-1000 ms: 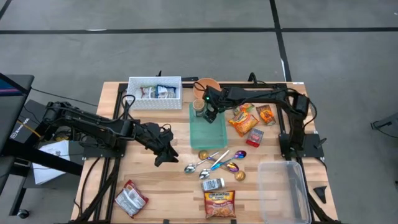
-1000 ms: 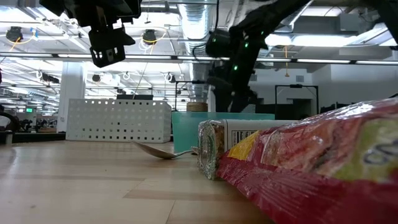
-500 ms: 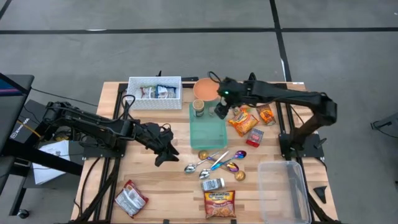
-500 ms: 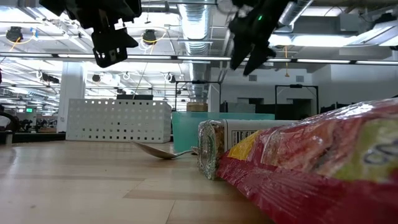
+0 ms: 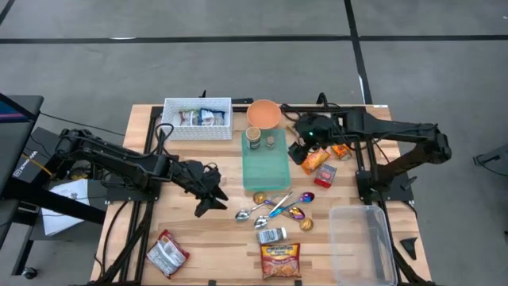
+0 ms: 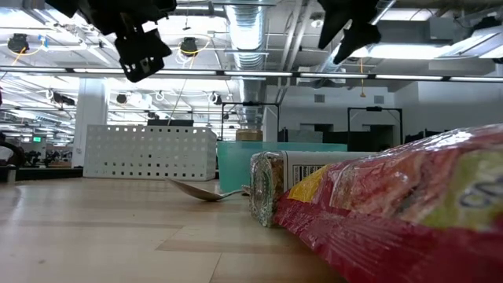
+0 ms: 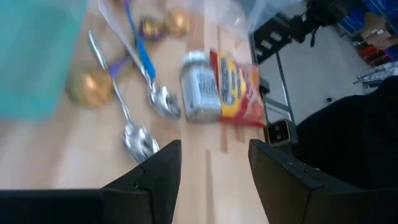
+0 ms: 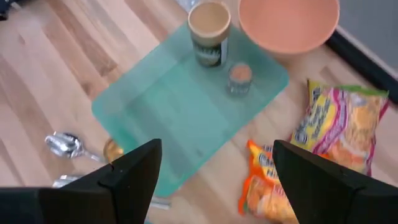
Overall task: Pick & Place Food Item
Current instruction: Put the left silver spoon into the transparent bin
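Dark right end effector [image 8: 211, 180] wide open, empty, above green tray [image 8: 186, 106].

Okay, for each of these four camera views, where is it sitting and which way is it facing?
High: overhead, straight down on the table; both arms show.
Low: tabletop level, across to the room; grippers hang from above.
Left wrist: past the open left gripper at spoons.
Right wrist: past the open right gripper at the green tray.
Shared: the tray appears in the high view too.
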Controlling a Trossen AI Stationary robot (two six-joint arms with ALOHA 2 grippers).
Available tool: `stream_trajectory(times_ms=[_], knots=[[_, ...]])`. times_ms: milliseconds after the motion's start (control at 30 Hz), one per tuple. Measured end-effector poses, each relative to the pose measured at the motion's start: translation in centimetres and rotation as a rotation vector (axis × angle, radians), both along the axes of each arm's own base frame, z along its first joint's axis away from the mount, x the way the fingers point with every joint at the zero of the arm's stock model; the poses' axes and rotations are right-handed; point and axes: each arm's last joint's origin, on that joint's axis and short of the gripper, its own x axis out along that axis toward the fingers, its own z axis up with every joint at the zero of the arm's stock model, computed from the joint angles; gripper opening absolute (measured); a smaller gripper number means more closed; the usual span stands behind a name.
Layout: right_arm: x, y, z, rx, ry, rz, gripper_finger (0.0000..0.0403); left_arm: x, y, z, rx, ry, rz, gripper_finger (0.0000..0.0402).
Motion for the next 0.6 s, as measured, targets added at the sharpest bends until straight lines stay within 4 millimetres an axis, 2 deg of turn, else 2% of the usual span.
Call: stream_trajectory(times_ms=[133,333,433,600], knots=[[-0.4,1.7,-0.1,0.034,0.029,0.003,0.0301,0.4,-1.6,-1.7,-0.177,0.176,0.082,0.0182],[-0.8,4.7,-0.3,0.04,0.046,0.016,0.0301,1.8,-4.1,-5.6,-0.464,0.475,0.287,0.0182],[-0.9,5.9,-0.3,0.034,0.031,0.012,0.0301,2.8,-4.5,-7.3,-0.526,0.509,0.381,0.0182],[-1.1,7.1,-0.3,0.04,0.017,0.015,0.0301,4.3,-4.7,-9.2,-0.599,0.464,0.529,0.0182]])
